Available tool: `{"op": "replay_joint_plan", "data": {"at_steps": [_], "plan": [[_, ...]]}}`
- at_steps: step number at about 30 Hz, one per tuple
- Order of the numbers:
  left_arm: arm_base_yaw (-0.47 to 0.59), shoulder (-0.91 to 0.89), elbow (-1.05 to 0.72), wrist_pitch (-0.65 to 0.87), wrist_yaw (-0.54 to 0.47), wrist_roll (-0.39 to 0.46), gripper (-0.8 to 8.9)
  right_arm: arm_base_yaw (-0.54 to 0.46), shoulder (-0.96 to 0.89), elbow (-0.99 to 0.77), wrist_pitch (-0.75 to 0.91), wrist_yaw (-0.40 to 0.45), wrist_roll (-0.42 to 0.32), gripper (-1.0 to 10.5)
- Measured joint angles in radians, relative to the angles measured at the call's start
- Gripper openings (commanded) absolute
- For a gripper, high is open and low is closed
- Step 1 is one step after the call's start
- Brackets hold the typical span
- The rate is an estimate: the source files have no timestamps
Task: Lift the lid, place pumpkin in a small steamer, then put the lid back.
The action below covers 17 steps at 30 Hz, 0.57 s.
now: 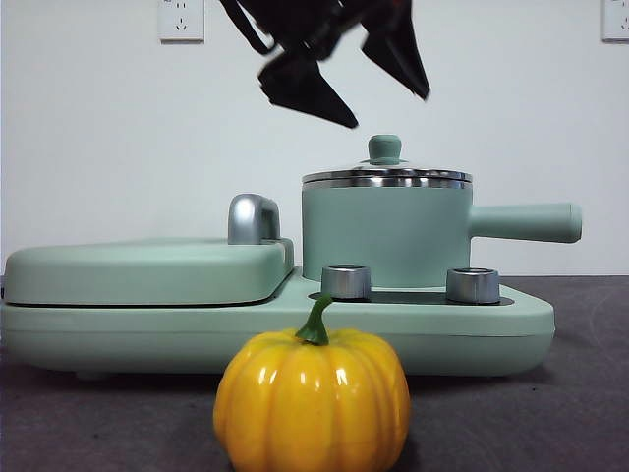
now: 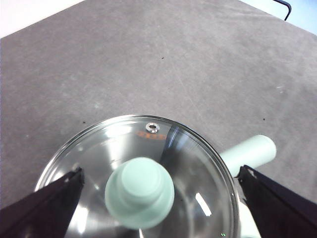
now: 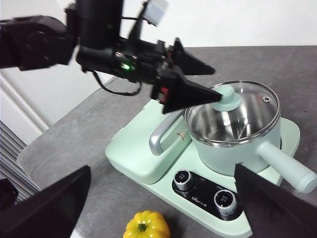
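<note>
My left gripper (image 1: 378, 98) hangs just above the lid (image 1: 386, 177), jaws spread wide to either side of the mint-green knob (image 2: 140, 192) and touching nothing; the lid is a round pane of clear glass with a bright steel rim and a small steam vent, and it sits closed on the small steamer (image 3: 235, 144), a smooth matte mint-green cylinder whose polished steel inside shows through the glass; its long straight handle (image 1: 524, 221) juts out to one side, clear of my jaws. The steamer stands on a wide, flat appliance base (image 3: 148, 173) with rounded corners and two silver knobs (image 1: 347, 281) at its front, beside a flat rounded cover (image 1: 147, 267) bearing a curved chrome handle (image 1: 252, 218) (that handle rises near the pot's wall, so room is tighter on that side). The pumpkin (image 1: 313, 401) rests on the grey, finely speckled table (image 2: 148, 59) in front of the base, apart from it, glossy, ribbed, yellow-orange, with a short curved green stem; open table lies all around it. My right gripper (image 3: 158, 208) waits well back from the base, jaws held wide apart and seemingly empty.
</note>
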Motion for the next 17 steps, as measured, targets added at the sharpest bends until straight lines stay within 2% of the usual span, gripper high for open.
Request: {"op": "replay_joint_plan", "data": {"at_steps": [10, 14, 17], "plan": [[-0.002, 0.062, 0.000, 0.072, -0.041, 0.003, 4.85, 0.000, 0.000, 0.000, 0.000, 0.000, 0.000, 4.6], [-0.002, 0.069, 0.000, 0.072, -0.041, 0.010, 4.24, 0.000, 0.000, 0.000, 0.000, 0.000, 0.000, 4.6], [-0.002, 0.073, 0.000, 0.072, -0.041, 0.011, 4.24, 0.000, 0.000, 0.000, 0.000, 0.000, 0.000, 4.6]]}}
